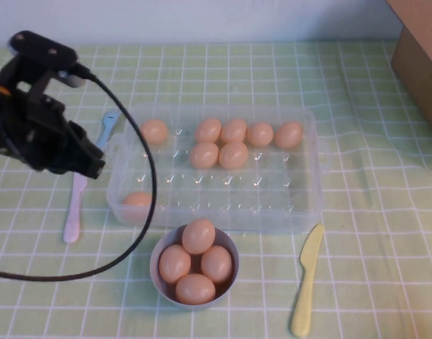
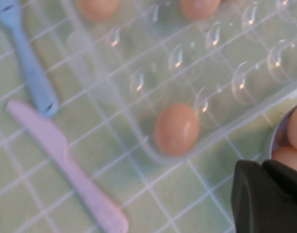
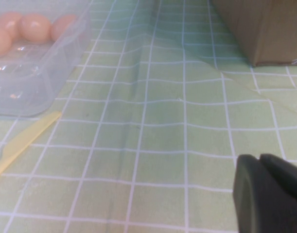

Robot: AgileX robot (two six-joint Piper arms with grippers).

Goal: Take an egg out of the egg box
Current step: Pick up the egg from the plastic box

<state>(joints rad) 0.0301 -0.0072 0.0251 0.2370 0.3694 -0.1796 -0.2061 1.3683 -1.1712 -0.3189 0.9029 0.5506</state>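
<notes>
The clear plastic egg box lies mid-table and holds several pale orange eggs. Most sit along its far side. One egg sits alone in the front left corner and also shows in the left wrist view. My left gripper hovers just left of the box's left edge; in the left wrist view it is shut and empty, short of that corner egg. My right gripper is out of the high view; it is shut and empty over the cloth, to the right of the box.
A grey bowl holding several eggs stands in front of the box. A pink knife and a blue utensil lie left of the box. A yellow knife lies front right. A cardboard box stands far right.
</notes>
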